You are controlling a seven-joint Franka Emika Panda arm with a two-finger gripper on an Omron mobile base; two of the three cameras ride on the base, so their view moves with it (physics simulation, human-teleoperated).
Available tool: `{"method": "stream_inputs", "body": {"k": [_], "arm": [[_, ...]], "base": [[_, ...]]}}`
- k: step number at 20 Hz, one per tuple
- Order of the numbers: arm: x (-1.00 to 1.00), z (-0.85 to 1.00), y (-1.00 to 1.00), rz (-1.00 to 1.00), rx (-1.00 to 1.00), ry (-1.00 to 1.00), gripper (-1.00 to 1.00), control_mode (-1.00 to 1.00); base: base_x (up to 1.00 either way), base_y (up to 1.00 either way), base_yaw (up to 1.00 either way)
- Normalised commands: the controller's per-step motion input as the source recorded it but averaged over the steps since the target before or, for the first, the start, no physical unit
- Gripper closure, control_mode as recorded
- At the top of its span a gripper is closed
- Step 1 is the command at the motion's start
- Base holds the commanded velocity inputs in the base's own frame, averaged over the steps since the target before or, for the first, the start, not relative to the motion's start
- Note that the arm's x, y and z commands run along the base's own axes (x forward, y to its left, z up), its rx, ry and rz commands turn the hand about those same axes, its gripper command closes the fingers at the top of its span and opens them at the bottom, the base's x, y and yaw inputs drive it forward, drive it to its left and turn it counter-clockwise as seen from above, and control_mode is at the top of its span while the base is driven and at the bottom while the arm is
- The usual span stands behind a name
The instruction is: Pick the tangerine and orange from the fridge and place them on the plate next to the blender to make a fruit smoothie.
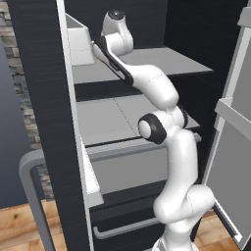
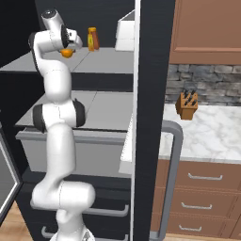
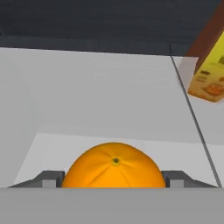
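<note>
The white arm reaches up into the open fridge (image 2: 146,94), its hand (image 2: 69,48) at the upper grey shelf (image 2: 106,61). In the hand view an orange fruit (image 3: 114,166) sits squarely between the two dark fingertips (image 3: 48,178), which press against its sides, so the hand is clenched on it. From the right it shows as a spot of orange just under the wrist. A brown bottle with a yellow label (image 2: 93,38) stands on the same shelf just beyond. A knife block (image 2: 187,105) sits on the marble worktop (image 2: 212,134) beside the fridge.
</note>
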Motion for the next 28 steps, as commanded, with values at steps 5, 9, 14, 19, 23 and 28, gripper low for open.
{"method": "stream_inputs", "body": {"k": [5,9,14,19,23,28], "arm": [[-0.39,-0.27,0.03,0.0,0.0,-0.01,1.0,-1.0],[-0.99,0.0,0.0,0.0,0.03,-0.15,1.0,-1.0],[-1.0,-0.13,0.0,0.0,0.05,-0.25,1.0,-1.0],[-0.92,-0.76,0.0,0.0,0.05,-0.2,1.0,-1.0],[-0.64,-0.73,0.01,0.0,0.08,-0.11,1.0,-1.0],[-0.52,-0.63,0.03,0.0,0.08,-0.14,1.0,-1.0]], "base": [[0.0,0.0,0.0],[0.0,0.0,0.0],[0.0,0.0,0.0],[0.0,0.0,0.0],[0.0,0.0,0.0],[0.0,0.0,0.0]]}}
